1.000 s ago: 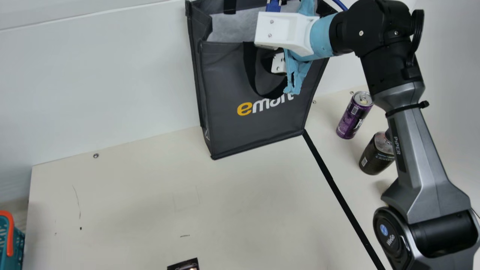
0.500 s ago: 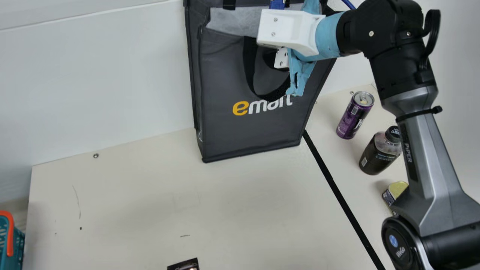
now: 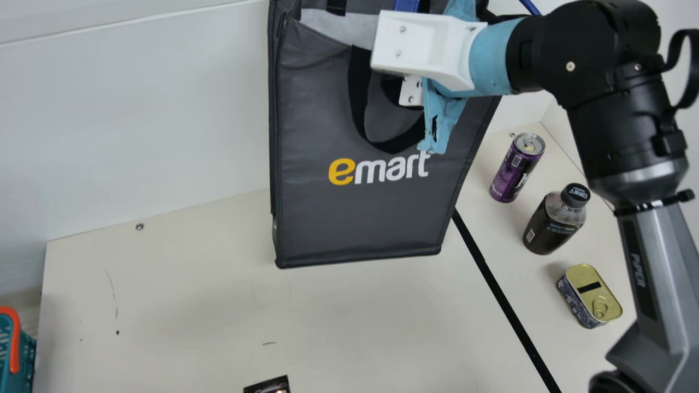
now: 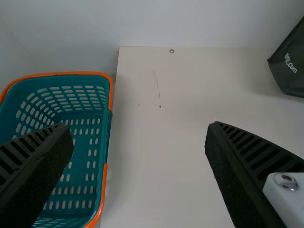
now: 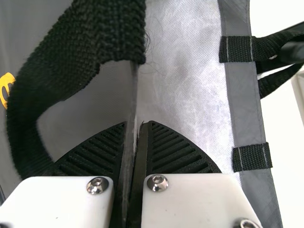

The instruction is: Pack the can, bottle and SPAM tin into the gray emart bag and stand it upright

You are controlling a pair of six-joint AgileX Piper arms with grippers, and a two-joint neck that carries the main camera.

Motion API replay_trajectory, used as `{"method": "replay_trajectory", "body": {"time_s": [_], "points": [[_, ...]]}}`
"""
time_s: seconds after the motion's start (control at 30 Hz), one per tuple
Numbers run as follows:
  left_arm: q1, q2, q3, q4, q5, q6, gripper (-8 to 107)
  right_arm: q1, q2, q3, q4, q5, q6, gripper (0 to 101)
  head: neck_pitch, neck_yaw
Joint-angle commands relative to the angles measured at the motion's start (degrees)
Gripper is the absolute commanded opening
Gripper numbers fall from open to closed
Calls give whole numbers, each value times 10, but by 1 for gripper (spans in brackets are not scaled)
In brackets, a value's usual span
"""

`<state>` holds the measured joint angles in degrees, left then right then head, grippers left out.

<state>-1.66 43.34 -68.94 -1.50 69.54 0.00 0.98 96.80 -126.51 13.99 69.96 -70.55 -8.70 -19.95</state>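
One tool waits empty on the left: the left gripper (image 4: pixel 138 135), fingers spread wide, nothing between them, near the teal basket (image 4: pixel 110 95). It's well apart from the bag (image 3: pixel 355 218), so the right arm is clearly the nearer one here.

Across to the middle now, and here's the relation that counts: the bag drops away below the right gripper (image 5: pixel 137 126), long axis running from mouth down to base, roughly upright with a slight cant. That gripper is closed — fingers nipped on the rim of the bag's front wall, the black handle (image 3: pixel 357 98) looping alongside. Whether the base touches the table (image 3: pixel 191 327) I can't tell, so the next move, I'd say, is to set it down flat without letting the mouth fold in.

And the look of it: dark gray, boxy, yellow and white print on the front, a pale lining showing at the mouth, one handle drooping over the face. The front panel looks soft — it could well sag on release.

Farther right, past the black strip (image 3: pixel 494 286), the load waits outside: purple can (image 3: pixel 516 169) standing, dark bottle (image 3: pixel 551 226) standing with its cap on, gold-lidded tin (image 3: pixel 590 295) lid up.
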Motion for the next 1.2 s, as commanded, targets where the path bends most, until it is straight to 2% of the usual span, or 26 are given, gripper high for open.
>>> {"method": "replay_trajectory", "body": {"time_s": [0.0,0.67,1.17], "points": [[0,0,0,0,0,0,90,6,-18,13,-7,-1,4,0,-13,0],[0,0,0,0,0,0,90,82,-174,147,-63,-1,43,0,-13,0],[0,0,0,0,0,0,90,157,-247,231,-115,-1,92,0,-13,0]]}}
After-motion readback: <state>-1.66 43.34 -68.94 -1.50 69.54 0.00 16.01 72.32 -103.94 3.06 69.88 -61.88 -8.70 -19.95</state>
